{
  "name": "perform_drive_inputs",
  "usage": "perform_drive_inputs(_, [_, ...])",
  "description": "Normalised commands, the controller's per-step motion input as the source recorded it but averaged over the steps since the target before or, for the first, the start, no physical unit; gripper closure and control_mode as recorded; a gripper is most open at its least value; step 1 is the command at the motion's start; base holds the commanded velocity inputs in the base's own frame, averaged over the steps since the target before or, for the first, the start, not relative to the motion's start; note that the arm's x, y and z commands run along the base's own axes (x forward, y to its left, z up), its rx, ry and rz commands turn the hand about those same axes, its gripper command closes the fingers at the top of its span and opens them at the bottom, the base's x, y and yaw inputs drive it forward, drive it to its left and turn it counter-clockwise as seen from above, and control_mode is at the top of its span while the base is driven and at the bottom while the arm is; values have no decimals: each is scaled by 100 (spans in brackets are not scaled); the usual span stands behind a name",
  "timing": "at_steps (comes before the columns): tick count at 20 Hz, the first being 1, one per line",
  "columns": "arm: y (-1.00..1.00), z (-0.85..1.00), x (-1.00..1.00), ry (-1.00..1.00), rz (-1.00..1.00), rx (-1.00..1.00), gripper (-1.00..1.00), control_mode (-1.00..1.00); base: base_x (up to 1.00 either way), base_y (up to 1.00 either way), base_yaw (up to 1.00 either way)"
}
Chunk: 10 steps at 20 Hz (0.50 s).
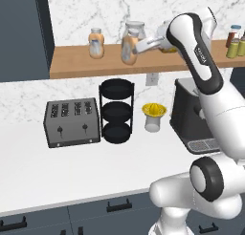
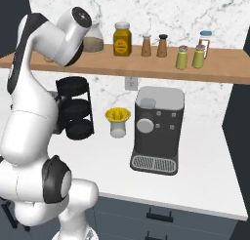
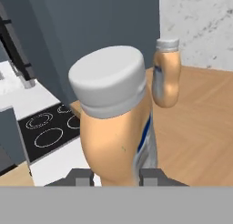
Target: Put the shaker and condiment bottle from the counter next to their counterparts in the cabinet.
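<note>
The gripper [image 3: 116,175] is clamped on the upright condiment bottle [image 3: 116,123] above the cabinet [image 3: 200,127] shelf, its twin bottle [image 3: 166,75] standing just beyond and to one side.

- I'm seeing the condiment bottle [image 3: 116,127] sitting between the fingertips [image 3: 150,175], over the cabinet [image 1: 72,62] board.
- Its twin bottle [image 1: 96,43] is standing on the board, just left of it.
- Two shakers [image 2: 189,57] are standing side by side at the board's right end.
- Toaster [image 1: 72,122], rack [image 1: 116,111], juicer [image 1: 154,116], coffee machine [image 2: 157,129] are lining the counter [image 1: 57,167] below, left to right.
</note>
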Motion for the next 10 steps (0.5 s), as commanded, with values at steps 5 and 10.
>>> perform_drive_inputs(5, [0, 0, 26, 11, 0, 3, 100, -100, 0, 0, 0])
perform_drive_inputs(10, [3, 0, 25, 7, 0, 0, 100, -100, 0, 0, 0])
